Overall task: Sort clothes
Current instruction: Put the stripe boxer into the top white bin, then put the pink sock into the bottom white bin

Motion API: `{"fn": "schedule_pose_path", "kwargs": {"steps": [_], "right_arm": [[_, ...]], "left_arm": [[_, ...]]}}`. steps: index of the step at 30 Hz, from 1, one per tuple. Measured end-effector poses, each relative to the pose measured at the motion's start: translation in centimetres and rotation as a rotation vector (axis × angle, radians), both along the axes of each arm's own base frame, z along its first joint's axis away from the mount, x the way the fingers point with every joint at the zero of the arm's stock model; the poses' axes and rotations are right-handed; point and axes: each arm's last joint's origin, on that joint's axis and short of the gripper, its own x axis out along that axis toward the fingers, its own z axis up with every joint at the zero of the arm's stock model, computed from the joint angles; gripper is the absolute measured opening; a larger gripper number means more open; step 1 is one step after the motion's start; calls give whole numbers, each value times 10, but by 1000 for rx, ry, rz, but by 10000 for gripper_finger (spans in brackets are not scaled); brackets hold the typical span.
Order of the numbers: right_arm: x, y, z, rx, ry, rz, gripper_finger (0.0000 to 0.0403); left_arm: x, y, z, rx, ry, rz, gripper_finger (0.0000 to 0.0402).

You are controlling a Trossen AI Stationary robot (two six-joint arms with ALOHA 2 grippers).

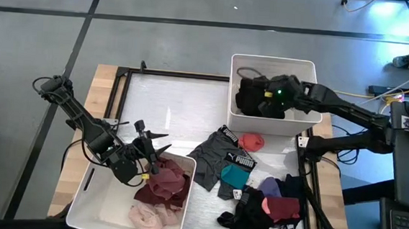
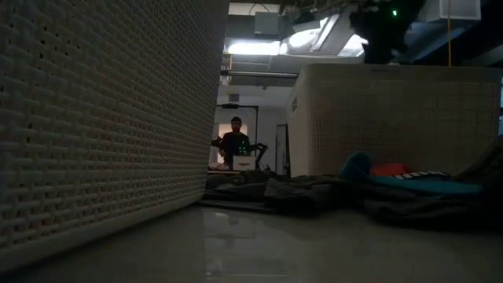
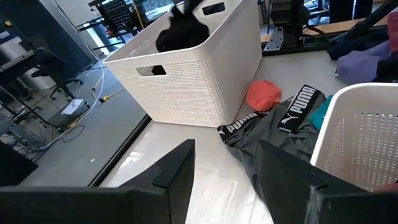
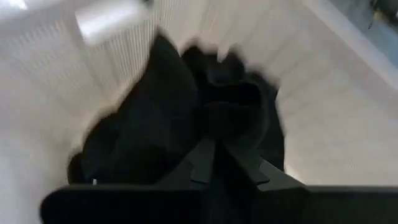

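Black clothes [image 1: 253,96] heaped in far bin; pink, maroon clothes [image 1: 161,194] in near bin; mixed pile [image 1: 257,190] on table.

Two white bins stand on the bench [image 1: 169,98]: the far bin [image 1: 305,67] and the near bin [image 1: 86,200]. Two arms are present, each with one hand: left hand [image 1: 151,150], right hand [image 1: 269,92]. One person [image 2: 234,141] is visible beyond the bench.

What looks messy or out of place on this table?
Nothing looks damaged or spilled. The only untidy part is the unsorted clothes, heaped loosely on the table between the two bins. The far bin holds black garments; the near bin holds maroon and pink ones.
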Motion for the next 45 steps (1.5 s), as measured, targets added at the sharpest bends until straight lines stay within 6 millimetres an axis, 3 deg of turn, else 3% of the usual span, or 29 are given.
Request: {"fn": "schedule_pose_path", "kwargs": {"steps": [4,7,14,19,25,30,37,41,45], "right_arm": [[-1,1,-18,58,52,4,65],[-2,2,-18,56,58,1,105],[-14,9,24,87,19,-3,197],[-20,36,53,138,-64,41,227],[-17,85,54,204,-125,198,231],[-10,132,33,214,-160,326,231],[-2,183,-22,234,-183,504,231],[2,197,-60,225,-129,548,231],[2,198,-97,161,-18,530,231]], "left_arm": [[0,0,0,-6,-3,2,156],[0,0,0,-6,-4,2,156],[0,0,0,-11,-7,4,156],[0,0,0,-12,-8,4,156],[0,0,0,-11,-7,3,156],[0,0,0,-11,-7,3,156],[0,0,0,-18,-12,5,156],[0,0,0,-18,-11,5,156],[0,0,0,-20,-13,6,156]]}}
